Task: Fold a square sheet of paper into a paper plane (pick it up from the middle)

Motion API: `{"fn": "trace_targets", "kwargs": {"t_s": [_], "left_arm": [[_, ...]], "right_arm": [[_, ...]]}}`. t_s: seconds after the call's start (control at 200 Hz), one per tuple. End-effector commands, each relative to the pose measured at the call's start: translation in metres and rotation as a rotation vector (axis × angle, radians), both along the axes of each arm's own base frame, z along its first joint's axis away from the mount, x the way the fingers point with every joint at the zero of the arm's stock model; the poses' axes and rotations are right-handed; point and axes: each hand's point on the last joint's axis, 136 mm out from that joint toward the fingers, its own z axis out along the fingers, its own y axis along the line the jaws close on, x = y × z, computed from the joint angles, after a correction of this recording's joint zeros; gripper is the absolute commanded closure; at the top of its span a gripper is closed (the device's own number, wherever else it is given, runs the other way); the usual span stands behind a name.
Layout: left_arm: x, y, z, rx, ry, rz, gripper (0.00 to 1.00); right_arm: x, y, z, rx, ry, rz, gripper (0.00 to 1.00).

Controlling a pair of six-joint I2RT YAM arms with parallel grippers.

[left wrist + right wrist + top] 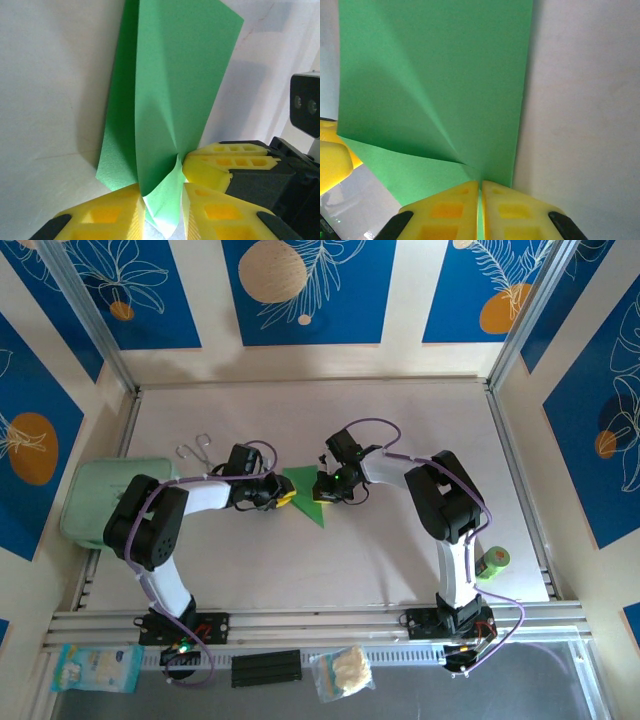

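Far left: pale mint pouch (100, 502) at the table (400, 420) edge. A pair of metal scissors (195, 450) lies on the far side of the left arm. Neither is in play.

The left gripper (283, 498) sits mid-table. Its yellow fingers (100, 215) are part open around a bunched lower corner of the square sheet of paper (305, 495); in the left wrist view the paper runs up from between the pads.

The sheet is at table centre, between the two grippers. From above it reads as a green triangle, partly lifted, with soft creases fanning from each gripper.

The right gripper (322, 490) is at the sheet's right side, fingers (520, 210) pinched tight on the paper's edge, a thin green sliver between the pads.

Far right: small green roll (493, 562) by the rail, well apart.

My read of the step: shaping a fold with both grippers, early on, no plane shape yet. To do it well:
- Move both grips together so the sheet neither tears nor buckles.
- Line up edge on edge before pressing.
- Lay the paper flat on the table, then set the crease.

The paper between the left fingers looks bunched, so there is a risk of a stray wrinkle. Re-grip flatter if the fold line drifts.
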Motion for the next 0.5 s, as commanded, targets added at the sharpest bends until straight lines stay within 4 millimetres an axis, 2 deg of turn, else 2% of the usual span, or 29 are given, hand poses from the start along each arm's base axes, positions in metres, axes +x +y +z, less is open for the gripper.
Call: {"fn": "trace_targets", "kwargs": {"t_s": [0.0, 0.495], "left_arm": [[0.008, -0.005, 0.01, -0.005, -0.056, -0.061, 0.74], [0.007, -0.006, 0.006, 0.018, -0.078, -0.106, 0.78]], "right_arm": [[0.0, -0.005, -0.007, -0.026, 0.02, 0.017, 0.88], [0.011, 0.003, 0.011, 0.023, -0.051, 0.056, 0.85]]}}
